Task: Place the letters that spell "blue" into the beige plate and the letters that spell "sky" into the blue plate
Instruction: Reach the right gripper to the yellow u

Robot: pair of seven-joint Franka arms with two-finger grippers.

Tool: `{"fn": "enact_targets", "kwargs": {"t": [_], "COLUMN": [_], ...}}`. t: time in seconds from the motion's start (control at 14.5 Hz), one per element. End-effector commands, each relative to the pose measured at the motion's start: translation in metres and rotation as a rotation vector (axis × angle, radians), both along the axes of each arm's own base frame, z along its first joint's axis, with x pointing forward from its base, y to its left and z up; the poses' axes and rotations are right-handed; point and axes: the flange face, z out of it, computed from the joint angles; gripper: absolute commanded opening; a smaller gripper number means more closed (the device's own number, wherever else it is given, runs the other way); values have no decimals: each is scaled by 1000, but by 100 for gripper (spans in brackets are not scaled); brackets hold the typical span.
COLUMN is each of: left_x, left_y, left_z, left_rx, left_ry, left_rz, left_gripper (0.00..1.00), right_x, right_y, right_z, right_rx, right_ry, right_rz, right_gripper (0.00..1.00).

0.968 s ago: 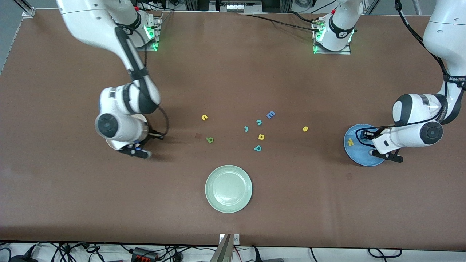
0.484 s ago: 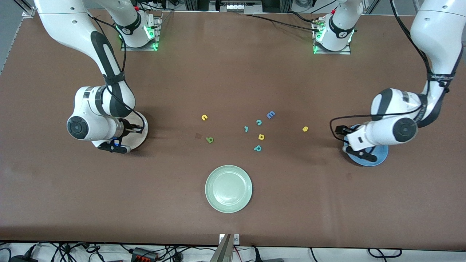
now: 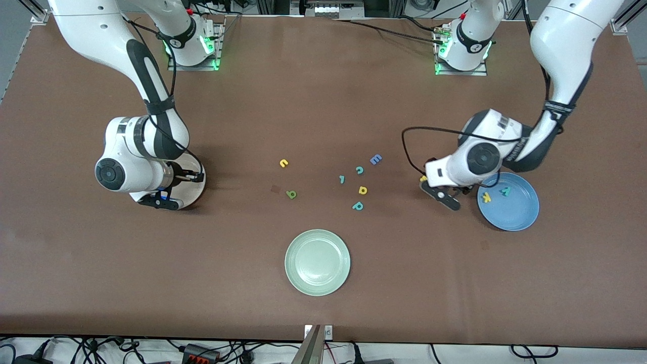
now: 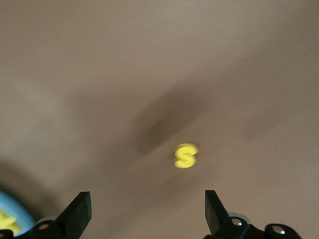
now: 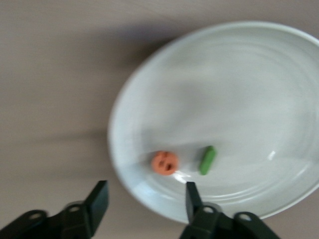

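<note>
Brown tabletop (image 3: 323, 111), left tool (image 4: 144, 211) spread wide over yellow "s" (image 4: 185, 156) at blue plate (image 3: 520, 215) ten o'clock, yellow "k" (image 3: 486, 197) and teal "y" (image 3: 505, 190) inside; right tool (image 5: 144, 199) released over beige plate (image 5: 259, 74) holding orange "e" (image 5: 165, 162), dark green "l" (image 5: 208, 160).

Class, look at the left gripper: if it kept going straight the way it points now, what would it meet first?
Most likely the yellow "s". The left gripper is open and points down at the table, with the "s" lying between its fingers' line; height above it is unclear.
</note>
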Motion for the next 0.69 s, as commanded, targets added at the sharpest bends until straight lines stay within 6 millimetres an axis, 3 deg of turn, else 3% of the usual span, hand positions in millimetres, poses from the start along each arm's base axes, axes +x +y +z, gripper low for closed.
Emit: {"fn": "enact_targets", "kwargs": {"t": [0.0,0.07,0.35,0.48,0.62], "left_x": [-24,-24,-30,-34,-36], "left_y": [-5,-8,-12,-25,-28], "left_z": [-10,-15,-23,-28,-37], "left_rx": [-7,-16,-2,-23,-43], "left_ry": [-80,-90,-88,-94,-86], "left_rz": [-88,-107,-149,-171,-170], "left_gripper": [100,100,100,99,88], "right_x": [-4,-10,-43,-55,-71], "right_y": [74,106,200,234,265], "right_z": [27,26,6,0,-4], "right_rx": [30,33,41,50,60], "right_ry": [-64,-95,-179,-227,-268], "right_rz": [95,139,298,354,405], "right_gripper": [100,100,100,100,100]}}
